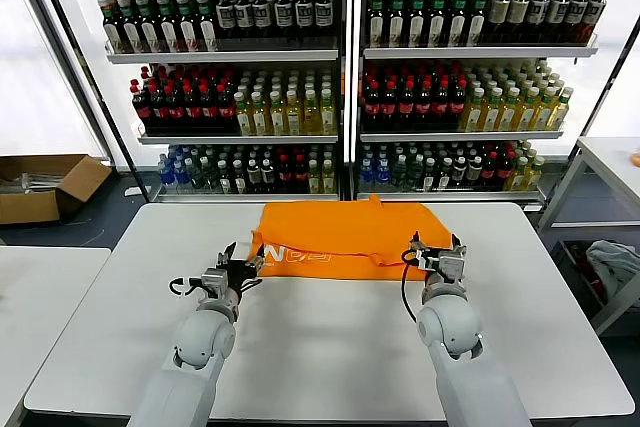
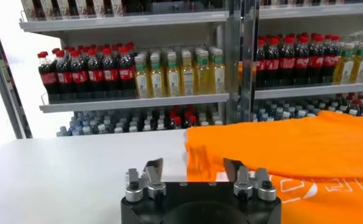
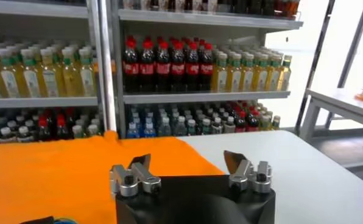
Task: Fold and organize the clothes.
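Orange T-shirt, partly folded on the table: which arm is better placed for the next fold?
Neither clearly. Left gripper and right gripper both stand open at the orange T-shirt's near edge, one by each end; a two-handed fold looks likeliest.

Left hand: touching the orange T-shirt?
Cannot tell. The left hand is open over the near edge of the orange T-shirt in its wrist view; no view plainly shows contact or gap.

We see shelves of bottled drinks [image 1: 350, 77] behind the white table [image 1: 330, 347], and a cardboard box [image 1: 45, 187] on the floor.
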Available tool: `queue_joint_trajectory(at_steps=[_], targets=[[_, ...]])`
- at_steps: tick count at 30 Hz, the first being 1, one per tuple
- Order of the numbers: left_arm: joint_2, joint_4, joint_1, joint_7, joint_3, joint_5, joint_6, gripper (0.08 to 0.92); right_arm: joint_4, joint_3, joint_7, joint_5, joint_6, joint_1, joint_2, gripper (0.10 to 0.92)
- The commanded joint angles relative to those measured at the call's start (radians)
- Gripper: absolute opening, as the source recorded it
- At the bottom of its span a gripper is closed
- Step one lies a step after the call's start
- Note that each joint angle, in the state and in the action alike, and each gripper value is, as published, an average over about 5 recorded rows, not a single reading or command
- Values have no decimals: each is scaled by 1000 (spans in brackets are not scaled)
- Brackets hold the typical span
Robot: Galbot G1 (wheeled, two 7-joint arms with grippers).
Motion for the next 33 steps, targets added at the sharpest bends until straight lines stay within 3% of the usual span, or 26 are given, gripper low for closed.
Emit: queue_joint_trajectory(at_steps=[1,29,33], targets=[[0,-39,36,0,0,17,9,795,45,18,17,7,-12,-70,-5,822],[9,11,24,0,17,37,74,823,-35,17,12,38,-26,-55,-13,819],[9,24,15,-1,23,35,83,823,-44,10,9,41,-26,-49,-7,760]])
